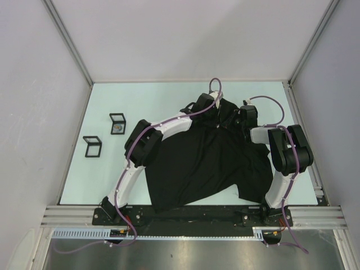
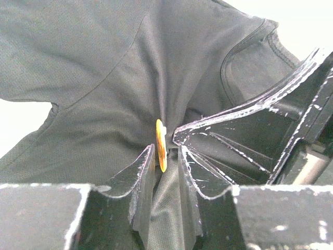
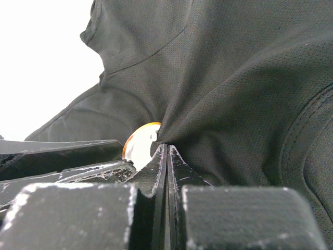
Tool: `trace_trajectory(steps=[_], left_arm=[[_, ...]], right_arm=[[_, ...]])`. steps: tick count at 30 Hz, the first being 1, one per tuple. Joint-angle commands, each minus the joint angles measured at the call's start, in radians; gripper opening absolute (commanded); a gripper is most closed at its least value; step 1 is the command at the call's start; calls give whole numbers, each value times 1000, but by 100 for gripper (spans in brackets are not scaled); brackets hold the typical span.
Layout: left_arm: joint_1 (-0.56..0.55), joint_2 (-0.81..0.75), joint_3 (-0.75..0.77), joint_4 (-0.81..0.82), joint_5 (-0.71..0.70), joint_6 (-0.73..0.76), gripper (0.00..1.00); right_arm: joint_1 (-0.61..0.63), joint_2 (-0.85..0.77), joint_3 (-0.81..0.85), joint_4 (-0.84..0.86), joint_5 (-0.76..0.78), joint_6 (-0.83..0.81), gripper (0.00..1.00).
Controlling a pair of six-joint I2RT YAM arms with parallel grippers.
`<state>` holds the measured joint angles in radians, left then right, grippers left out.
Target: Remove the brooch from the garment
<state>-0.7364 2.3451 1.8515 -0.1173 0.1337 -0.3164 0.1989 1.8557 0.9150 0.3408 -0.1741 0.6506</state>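
Two small black frames stand at the left of the tabletop. The garment lies spread in the middle. Near its collar, my left fingers stand slightly apart astride the brooch (an orange-rimmed disc, edge-on), with a sliver of gap on one side. My right fingers are pressed closed on a pinch of cloth just beside it.

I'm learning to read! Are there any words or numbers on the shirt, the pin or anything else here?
None can be read. The black shirt shows no print, the orange-rimmed brooch no lettering, and the two small black frames are too small to tell.
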Motion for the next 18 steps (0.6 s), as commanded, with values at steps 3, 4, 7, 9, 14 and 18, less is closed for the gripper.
trace_trajectory(steps=[3,4,7,9,14,18], left_arm=[[6,17,70,-4,6,-4,30],[6,23,77,-19,6,-4,30],[5,39,98,-38,4,-3,30],[5,45,104,-41,4,0,29],[5,46,106,-47,-3,3,23],[5,45,103,-47,-3,5,17]], right_arm=[[4,5,36,9,-2,-23,0],[2,5,35,9,-2,-23,0],[4,5,35,10,-2,-23,0],[4,7,35,9,-4,-23,0],[4,8,36,10,-5,-23,0],[4,8,38,12,-4,-23,0]])
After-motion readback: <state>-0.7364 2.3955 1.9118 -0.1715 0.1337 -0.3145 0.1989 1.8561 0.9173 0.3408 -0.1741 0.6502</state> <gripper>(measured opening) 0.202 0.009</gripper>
